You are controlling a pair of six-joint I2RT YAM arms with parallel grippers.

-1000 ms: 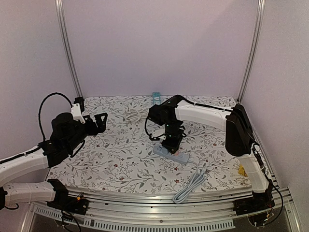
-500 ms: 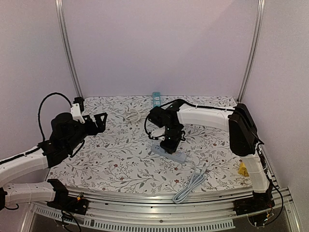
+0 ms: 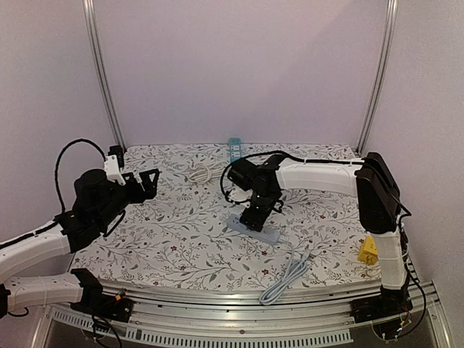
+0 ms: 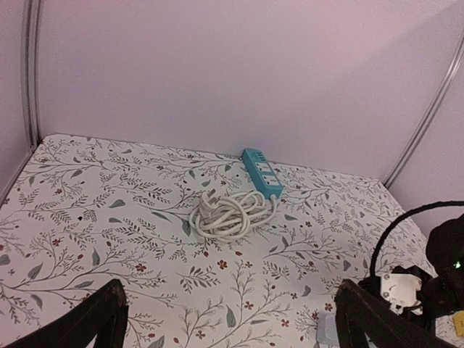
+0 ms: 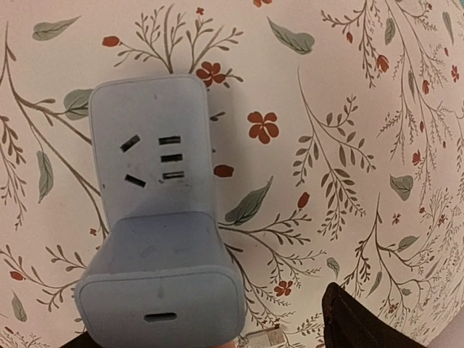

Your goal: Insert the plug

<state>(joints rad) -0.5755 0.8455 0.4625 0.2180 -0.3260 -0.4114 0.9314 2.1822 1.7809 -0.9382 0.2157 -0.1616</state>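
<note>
A grey power strip lies flat on the flowered table, its free sockets facing up. A grey plug block stands on the strip's middle, seated against it. My right gripper hangs straight above the block, open, with a dark finger well clear of the block's side. In the top view the right gripper covers the plug, and only the strip shows. My left gripper hovers open and empty over the table's left side.
A coiled white cable and a teal power strip lie by the back wall. The grey strip's cord is bundled near the front edge. A yellow block sits on the table by the right arm.
The right gripper's jaws have spread apart and let go of the plug, which stays on the strip. The right arm's elbow has swung a little to the right. The left arm is still.
</note>
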